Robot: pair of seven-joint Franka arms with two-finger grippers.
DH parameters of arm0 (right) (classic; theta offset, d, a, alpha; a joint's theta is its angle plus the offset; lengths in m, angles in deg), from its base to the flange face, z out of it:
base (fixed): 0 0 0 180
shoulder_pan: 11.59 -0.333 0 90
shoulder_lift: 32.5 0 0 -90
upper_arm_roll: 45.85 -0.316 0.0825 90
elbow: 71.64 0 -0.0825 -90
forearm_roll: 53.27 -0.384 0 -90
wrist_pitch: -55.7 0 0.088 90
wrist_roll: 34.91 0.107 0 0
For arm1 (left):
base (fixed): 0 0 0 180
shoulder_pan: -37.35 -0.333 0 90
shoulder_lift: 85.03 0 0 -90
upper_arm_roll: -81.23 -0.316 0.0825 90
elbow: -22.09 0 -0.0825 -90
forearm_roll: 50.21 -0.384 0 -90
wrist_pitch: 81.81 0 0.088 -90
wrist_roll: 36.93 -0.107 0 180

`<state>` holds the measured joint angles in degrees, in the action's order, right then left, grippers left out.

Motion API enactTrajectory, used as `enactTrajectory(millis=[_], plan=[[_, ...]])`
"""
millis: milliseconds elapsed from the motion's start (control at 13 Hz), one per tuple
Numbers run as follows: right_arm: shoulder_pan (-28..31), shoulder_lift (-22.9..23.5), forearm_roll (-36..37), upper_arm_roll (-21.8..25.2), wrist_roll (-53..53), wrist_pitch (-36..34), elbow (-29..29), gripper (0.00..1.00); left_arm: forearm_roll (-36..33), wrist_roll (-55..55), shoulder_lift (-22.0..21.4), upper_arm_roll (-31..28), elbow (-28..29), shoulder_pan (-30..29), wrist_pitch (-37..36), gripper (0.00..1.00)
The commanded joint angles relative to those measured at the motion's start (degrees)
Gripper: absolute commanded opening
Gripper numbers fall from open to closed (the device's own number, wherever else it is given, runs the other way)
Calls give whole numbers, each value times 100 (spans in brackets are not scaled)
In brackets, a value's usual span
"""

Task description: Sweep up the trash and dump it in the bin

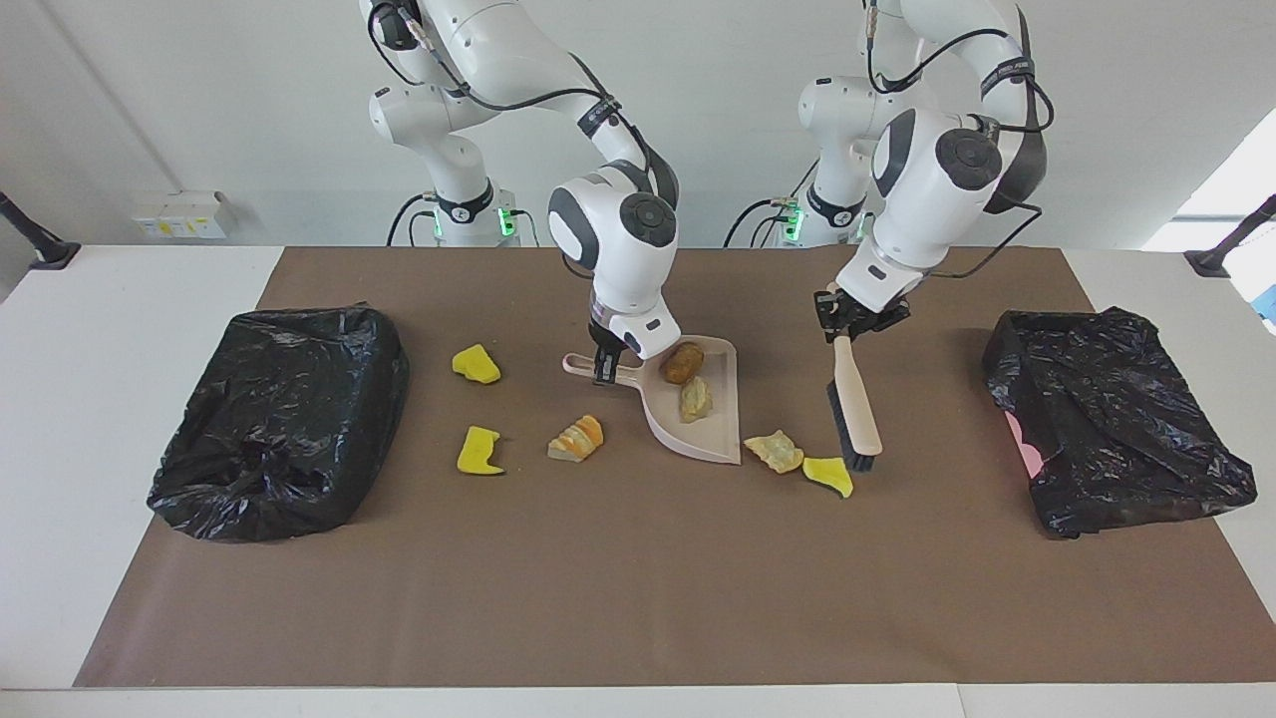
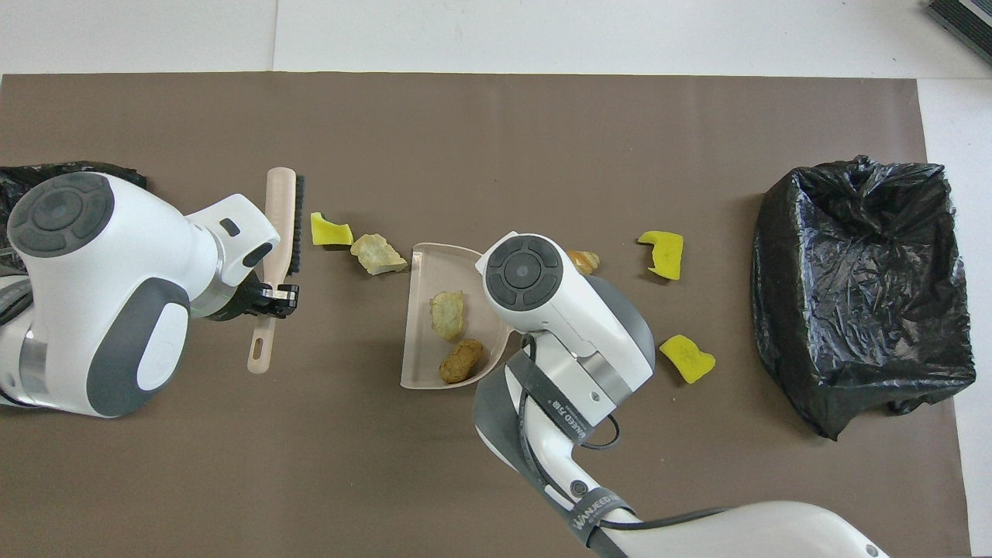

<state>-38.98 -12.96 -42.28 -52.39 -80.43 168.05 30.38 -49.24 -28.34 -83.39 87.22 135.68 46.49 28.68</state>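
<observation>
The dustpan (image 1: pixel 698 404) is held by its handle in the right gripper (image 1: pixel 602 371), jaws clamped on the handle, with its open edge turned toward the left arm's end of the surface — judged so that lumps can be pushed straight in. Two pieces of trash, a brown lump (image 1: pixel 681 362) and a pale tan lump (image 1: pixel 696 398), lie in the pan already. The brush (image 1: pixel 853 414) is carried in the left gripper (image 1: pixel 840 326), jaws clamped on its handle, bristle end up in the air near a yellow chunk (image 1: pixel 829 475) that touches a tan crumpled piece (image 1: pixel 777 451) just off the pan's open edge; the brush is judged to be set for sweeping these two toward the pan. Three pieces lie toward the right arm's end: an orange bread-like piece (image 1: pixel 577 438) near the pan, and two yellow chunks (image 1: pixel 477 364) (image 1: pixel 478 451) between it and the black-lined bin (image 1: pixel 279 419). A second black-lined bin (image 1: pixel 1112 419) sits at the left arm's end — pink shows at its edge. Lettering on the right arm's cable band is seen in the overhead view but cannot be read with confidence.
</observation>
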Motion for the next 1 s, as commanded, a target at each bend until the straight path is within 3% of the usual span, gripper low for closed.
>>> enactTrajectory(millis=[0,308,462,923], plan=[[32,-56,245,-23,-62,-239,10,0,-483,-181,984,69,-906,-262,-115,0],[40,-74,289,-41,-62,-258,19,0,-800,-551,1390,78,-874,-220,604,0],[49,-74,290,-41,-62,-249,28,0,-791,-578,1392,104,-559,-1,754,0],[66,-91,289,-41,-62,-170,89,0,-442,-797,760,157,637,693,940,0]])
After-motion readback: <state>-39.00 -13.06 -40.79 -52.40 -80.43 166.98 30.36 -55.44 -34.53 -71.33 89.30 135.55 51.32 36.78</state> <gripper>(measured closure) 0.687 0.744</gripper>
